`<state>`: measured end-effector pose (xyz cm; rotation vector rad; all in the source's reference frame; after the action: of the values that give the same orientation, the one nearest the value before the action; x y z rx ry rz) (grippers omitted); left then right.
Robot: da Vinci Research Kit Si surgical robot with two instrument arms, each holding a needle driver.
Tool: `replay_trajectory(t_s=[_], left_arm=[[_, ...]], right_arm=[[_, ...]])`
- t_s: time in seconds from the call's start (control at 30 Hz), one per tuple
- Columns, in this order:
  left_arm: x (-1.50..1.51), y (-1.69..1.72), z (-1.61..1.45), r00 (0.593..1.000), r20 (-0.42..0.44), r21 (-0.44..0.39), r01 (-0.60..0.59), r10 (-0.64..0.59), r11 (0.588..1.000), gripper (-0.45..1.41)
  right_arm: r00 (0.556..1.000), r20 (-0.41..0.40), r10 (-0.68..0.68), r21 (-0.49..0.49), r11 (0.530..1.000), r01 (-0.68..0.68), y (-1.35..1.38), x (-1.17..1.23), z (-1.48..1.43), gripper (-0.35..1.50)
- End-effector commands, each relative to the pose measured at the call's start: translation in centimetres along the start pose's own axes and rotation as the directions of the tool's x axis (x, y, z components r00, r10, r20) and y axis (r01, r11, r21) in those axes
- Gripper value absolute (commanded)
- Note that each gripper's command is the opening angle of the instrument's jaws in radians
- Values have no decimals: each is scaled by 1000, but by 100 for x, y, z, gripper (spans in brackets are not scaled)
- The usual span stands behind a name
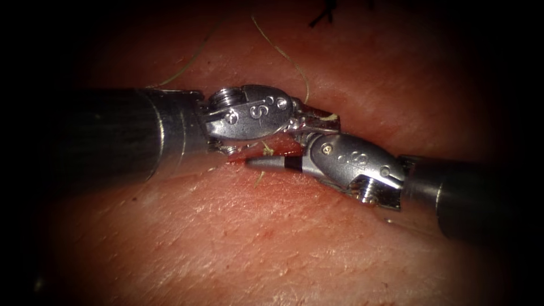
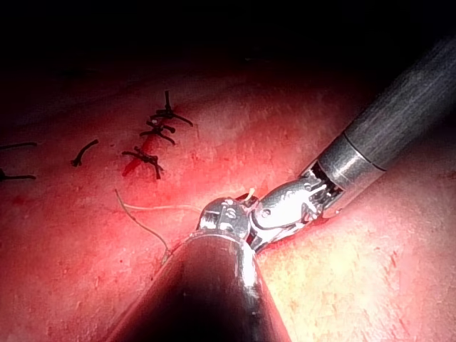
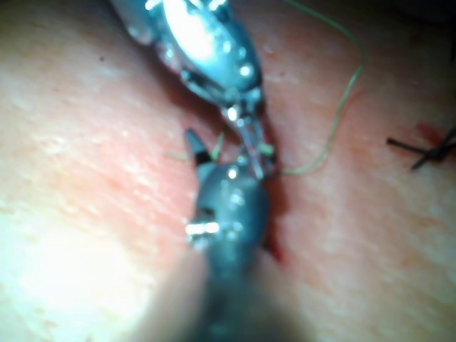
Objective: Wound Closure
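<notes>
My left claw (image 1: 317, 120), clenched on the one pale thread (image 1: 294, 65) at the cut (image 1: 280, 152), sits just beside my right claw (image 1: 272, 163), whose grip I cannot tell, nor where the needle lies; bare tissue (image 1: 255, 238) lies open nearside, three tied stitches (image 2: 158, 132) close together.

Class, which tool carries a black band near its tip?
The right arm's tool, entering from the right; the left arm's tool is plain silver and grips the thread.
</notes>
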<state>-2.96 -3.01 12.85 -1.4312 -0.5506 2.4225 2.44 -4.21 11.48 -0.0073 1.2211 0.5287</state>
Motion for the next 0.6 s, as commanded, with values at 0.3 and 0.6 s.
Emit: replay_trajectory(t_s=[0.3,0.6], left_arm=[[0,-5,7,1000,0,0,-1,1,1000,-45],[0,-10,3,1000,-2,-5,-2,2,1000,-45]], right_arm=[[1000,-28,-9,123,992,12,-4,-1,3,-35],[999,-25,-22,110,994,24,3,5,-10,-35]])
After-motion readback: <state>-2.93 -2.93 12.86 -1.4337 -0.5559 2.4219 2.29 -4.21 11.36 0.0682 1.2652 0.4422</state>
